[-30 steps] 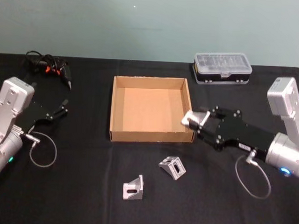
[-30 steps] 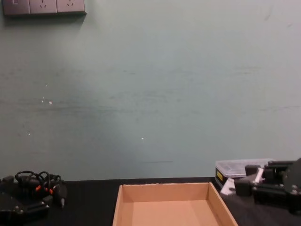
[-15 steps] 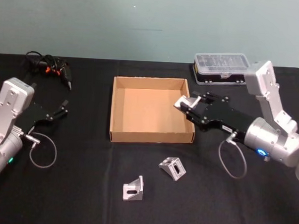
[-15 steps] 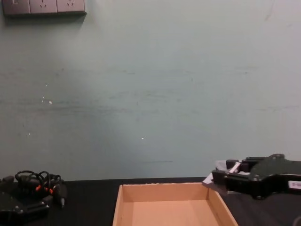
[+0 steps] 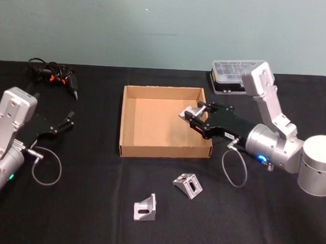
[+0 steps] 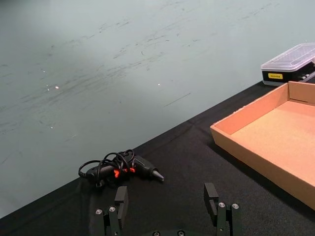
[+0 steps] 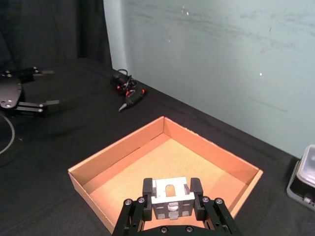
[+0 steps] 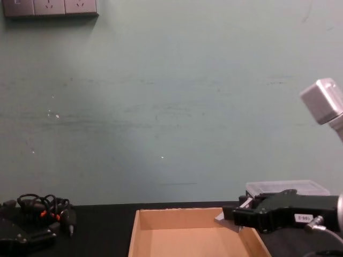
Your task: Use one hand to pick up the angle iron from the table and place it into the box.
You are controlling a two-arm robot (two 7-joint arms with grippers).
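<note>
Though the black fingers cover most of it in the head view, the angle iron [image 5: 191,111] sits clamped in the right gripper [image 5: 194,114] over the right side of the box [image 5: 121,120]. The right wrist view shows its slotted face squeezed between the two fingers [image 7: 147,189], above the cardboard floor. From the chest only a grey corner of it pokes out past the gripper, about level with the box's rim, and the box floor there is cut off by the bottom edge.

The right arm reaches in from the right with its forearm roughly level and pointing left. Its upper link rises in front of the clear-lidded case [image 5: 230,71] and hides part of it.

Two other irons, one [image 5: 144,207] and another [image 5: 188,183], lie apart on the table [image 5: 83,205] in front of the box. The left gripper [image 5: 69,120] hangs at the left, well apart from the box, fingers spread with nothing between them.
</note>
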